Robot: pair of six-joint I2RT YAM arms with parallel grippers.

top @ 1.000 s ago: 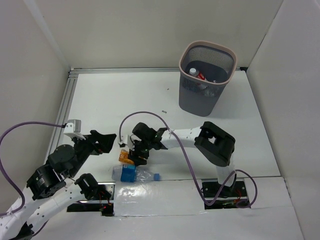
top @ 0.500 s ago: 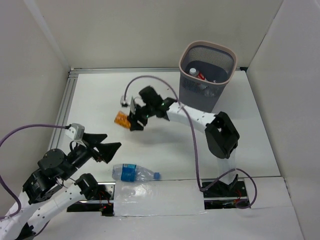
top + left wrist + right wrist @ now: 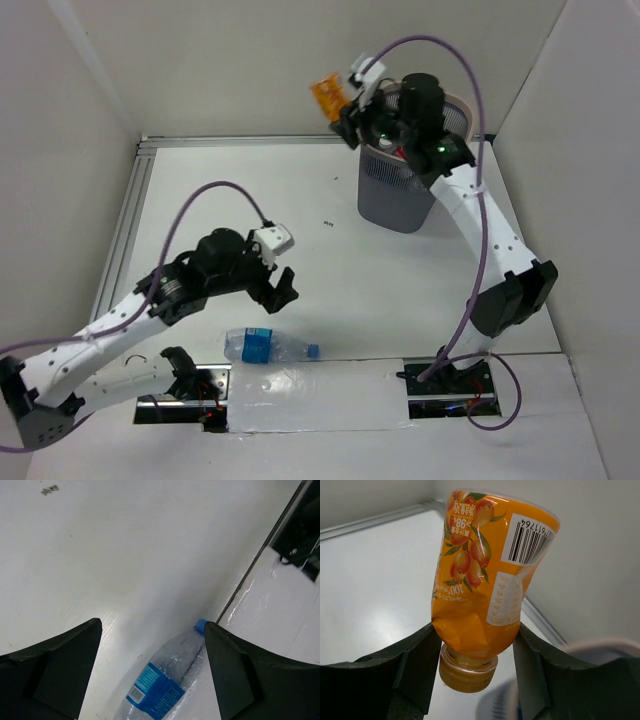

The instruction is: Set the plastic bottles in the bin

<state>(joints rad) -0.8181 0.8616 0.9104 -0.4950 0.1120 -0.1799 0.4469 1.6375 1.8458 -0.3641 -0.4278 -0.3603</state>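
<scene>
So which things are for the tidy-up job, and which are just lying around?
For the job: orange bottle in the right hand; blue-label bottle lying near the open left hand; bin.

Just lying about: purple cables; dark mark on the table; shiny sheet at the near edge.

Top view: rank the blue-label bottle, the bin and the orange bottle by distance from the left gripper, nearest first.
1. The blue-label bottle, lying on the table just on the near side of the left gripper.
2. The bin, at the far right of the table.
3. The orange bottle, held aloft in the right gripper by the bin's far-left rim.
</scene>
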